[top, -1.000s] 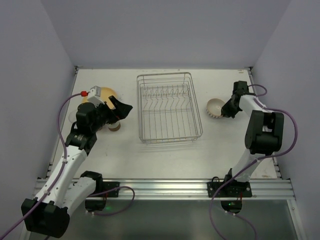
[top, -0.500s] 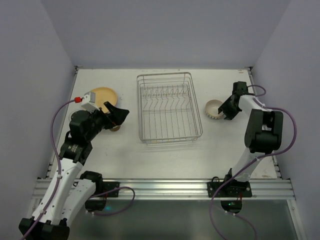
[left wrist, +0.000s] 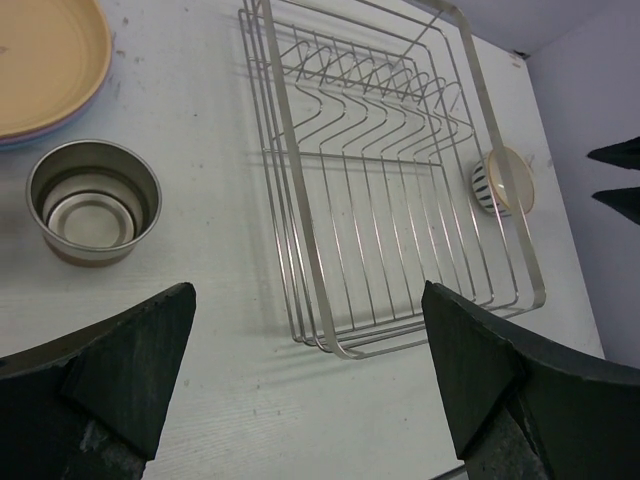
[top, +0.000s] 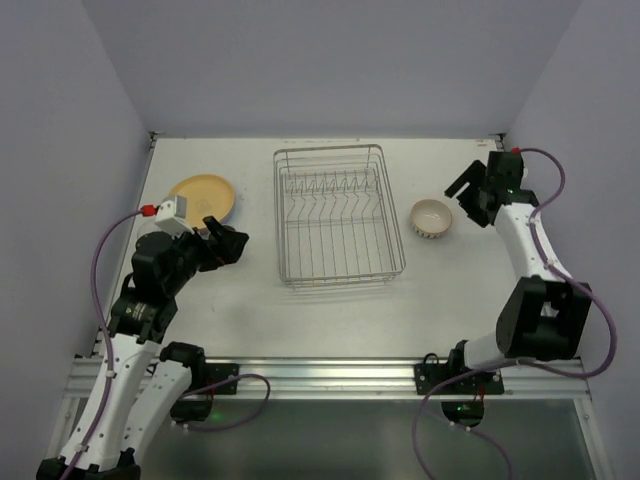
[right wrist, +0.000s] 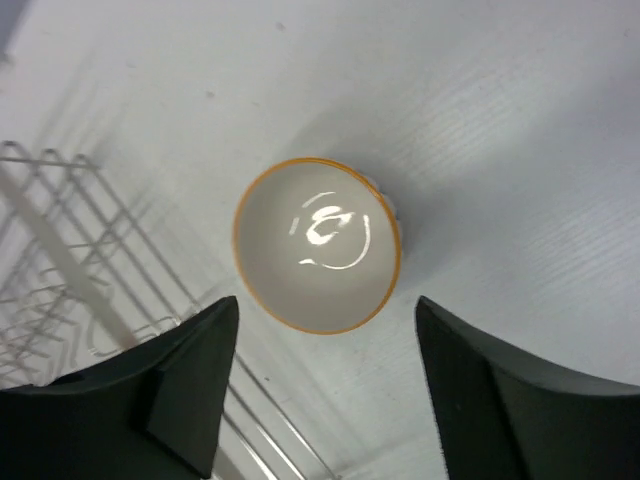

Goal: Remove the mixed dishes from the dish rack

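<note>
Right gripper [right wrist: 320, 400] hovers with its fingers spread above the white ribbed bowl with an orange rim [right wrist: 318, 245]. The bowl sits upright on the white table [top: 300, 320], just right of the silver wire dish rack [top: 340, 215]. Left gripper [left wrist: 300, 390], spread wide, hangs near a silver-grey metal cup [left wrist: 93, 203] and a yellow-orange round plate [top: 203, 197].

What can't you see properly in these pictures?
- Left wrist view: the plate stack is cut off by the picture's edge, so I cannot count the plates.
- Top view: the cup is out of sight under the left gripper.
- Right wrist view: the bowl is seen from above, so its outside is hidden.
</note>
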You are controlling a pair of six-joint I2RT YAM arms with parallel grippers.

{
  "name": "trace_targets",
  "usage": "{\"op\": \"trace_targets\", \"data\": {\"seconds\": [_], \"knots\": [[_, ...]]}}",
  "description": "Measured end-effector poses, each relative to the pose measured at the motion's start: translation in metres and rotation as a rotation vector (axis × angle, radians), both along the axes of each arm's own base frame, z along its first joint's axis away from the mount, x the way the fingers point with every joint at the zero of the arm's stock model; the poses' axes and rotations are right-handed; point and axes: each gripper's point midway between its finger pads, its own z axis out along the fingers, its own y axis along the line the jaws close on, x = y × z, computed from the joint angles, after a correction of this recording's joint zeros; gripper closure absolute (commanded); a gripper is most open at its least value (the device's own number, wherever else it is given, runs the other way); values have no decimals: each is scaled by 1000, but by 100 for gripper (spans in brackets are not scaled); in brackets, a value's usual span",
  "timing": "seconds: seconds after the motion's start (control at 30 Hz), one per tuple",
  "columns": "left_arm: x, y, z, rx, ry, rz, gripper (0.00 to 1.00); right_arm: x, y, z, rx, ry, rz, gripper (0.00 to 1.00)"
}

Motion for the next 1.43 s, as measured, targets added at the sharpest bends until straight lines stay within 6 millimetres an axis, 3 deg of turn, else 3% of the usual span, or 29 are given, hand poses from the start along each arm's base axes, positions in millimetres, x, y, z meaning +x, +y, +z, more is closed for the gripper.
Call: {"op": "trace_targets", "data": {"seconds": [0.07, 0.2, 0.37, 0.47, 0.6, 0.77, 1.03, 1.43], "knots": [[-2, 5, -2, 21, 0, 21, 0, -5, 4, 28, -7, -106, 23, 1], [-7, 17, -2, 60, -17, 65, 0, -41, 31, 63, -14, -269, 127, 1], [-13, 23, 0, 84, -36, 79, 0, -76, 81, 93, -21, -400, 318, 1], [-15, 26, -2, 109, -35, 80, 0, -93, 99, 105, -13, -472, 406, 1], [-14, 29, -1, 163, -39, 70, 0, -113, 111, 112, -3, -539, 485, 1], [-13, 29, 9, 211, -89, 42, 0, -121, 124, 112, 12, -571, 571, 1], [-17, 20, 12, 214, -181, -23, 0, -143, 157, 98, 126, -634, 766, 1], [-19, 29, 6, 221, -192, 24, 0, -155, 170, 114, 160, -714, 860, 1]]}}
